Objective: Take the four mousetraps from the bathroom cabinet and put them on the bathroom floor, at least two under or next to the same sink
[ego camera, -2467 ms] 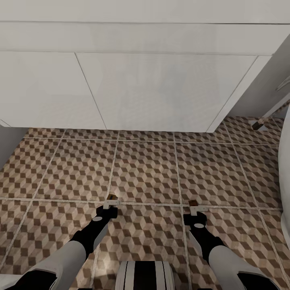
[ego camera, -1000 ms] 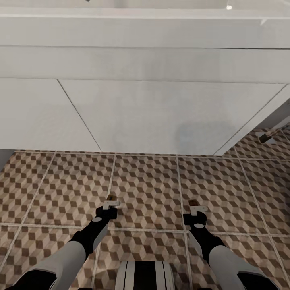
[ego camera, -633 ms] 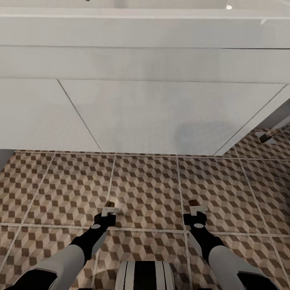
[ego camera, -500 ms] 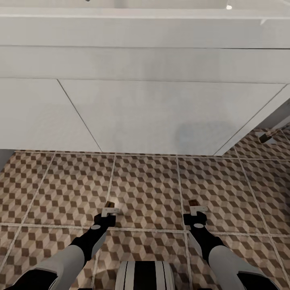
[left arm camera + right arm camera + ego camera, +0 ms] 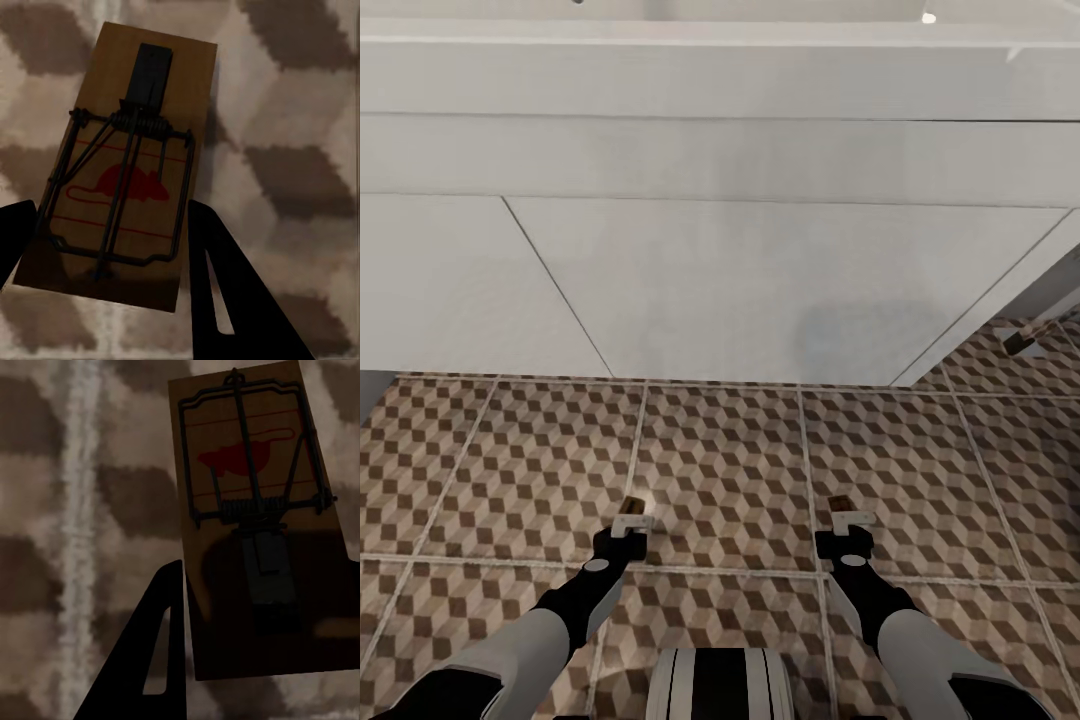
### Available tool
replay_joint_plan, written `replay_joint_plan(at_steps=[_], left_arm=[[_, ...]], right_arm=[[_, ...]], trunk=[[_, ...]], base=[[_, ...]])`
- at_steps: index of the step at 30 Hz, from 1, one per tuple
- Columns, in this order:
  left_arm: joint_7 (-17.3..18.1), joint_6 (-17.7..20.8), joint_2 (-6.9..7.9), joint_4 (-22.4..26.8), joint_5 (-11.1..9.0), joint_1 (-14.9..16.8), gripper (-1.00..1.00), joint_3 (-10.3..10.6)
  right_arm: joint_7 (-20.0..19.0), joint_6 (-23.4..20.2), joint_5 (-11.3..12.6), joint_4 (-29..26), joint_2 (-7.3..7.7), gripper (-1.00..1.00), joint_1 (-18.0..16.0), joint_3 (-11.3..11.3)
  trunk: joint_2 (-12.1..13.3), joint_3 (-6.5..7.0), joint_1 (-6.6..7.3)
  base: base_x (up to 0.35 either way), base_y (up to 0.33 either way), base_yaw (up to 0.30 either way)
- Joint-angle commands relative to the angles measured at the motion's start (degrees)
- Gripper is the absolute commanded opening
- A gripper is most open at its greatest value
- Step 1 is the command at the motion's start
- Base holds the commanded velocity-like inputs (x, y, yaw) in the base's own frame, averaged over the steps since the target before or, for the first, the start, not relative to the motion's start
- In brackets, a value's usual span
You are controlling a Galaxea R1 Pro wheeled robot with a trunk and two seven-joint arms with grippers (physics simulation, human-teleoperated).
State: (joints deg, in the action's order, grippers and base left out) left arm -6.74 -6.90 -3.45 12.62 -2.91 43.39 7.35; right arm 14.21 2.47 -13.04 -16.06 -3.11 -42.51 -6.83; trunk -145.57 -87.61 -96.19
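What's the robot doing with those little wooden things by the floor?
The robot is holding two mousetraps, one in each gripper, low over the patterned bathroom floor in front of the white vanity. The left gripper has one mousetrap between its fingers, and the right gripper has the other mousetrap. Both are still held, so neither has been set down on the tiles yet.

We see brown, beige and cream cubes on the bathroom floor (image 5: 720, 450), pale grout between. Plain white vanity (image 5: 760, 290). Our mousetrap (image 5: 131, 165) is tan wood, dark wire, red mouse print; the other mousetrap (image 5: 259, 525) matches.
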Motion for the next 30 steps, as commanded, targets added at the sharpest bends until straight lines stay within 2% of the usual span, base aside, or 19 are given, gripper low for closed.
replay_joint_plan(at_steps=[1,8,17,30], left_arm=[[-0.3,-1.2,0.02,-0.1,-0.2,0.0,-1.0,0.5],[-0.3,-3.9,0.02,-0.1,-0.3,0.0,-1.0,0.5],[-0.4,-4.5,0.02,0.2,-0.3,0.0,-1.0,0.5],[-0.5,-4.5,-0.13,0.8,-0.3,0.0,-1.0,0.6]], right_arm=[[0.0,0.3,-0.4,0.1,-0.05,-1.0,0.0,-0.4],[-0.1,1.2,-0.4,0.1,-0.05,-1.0,0.0,-0.3],[-0.7,4.2,-0.3,0.1,-0.05,-1.0,0.0,-0.2],[-0.8,4.3,-0.3,0.1,-0.05,-1.0,0.0,-0.1]], trunk=[[0.0,-0.03,0.01],[0.0,-0.03,0.01],[0.0,-0.03,0.01],[0.0,-0.03,0.01]], base=[[0.0,0.0,0.0],[0.0,0.0,0.0],[0.0,0.0,0.0],[0.0,0.0,0.0]])
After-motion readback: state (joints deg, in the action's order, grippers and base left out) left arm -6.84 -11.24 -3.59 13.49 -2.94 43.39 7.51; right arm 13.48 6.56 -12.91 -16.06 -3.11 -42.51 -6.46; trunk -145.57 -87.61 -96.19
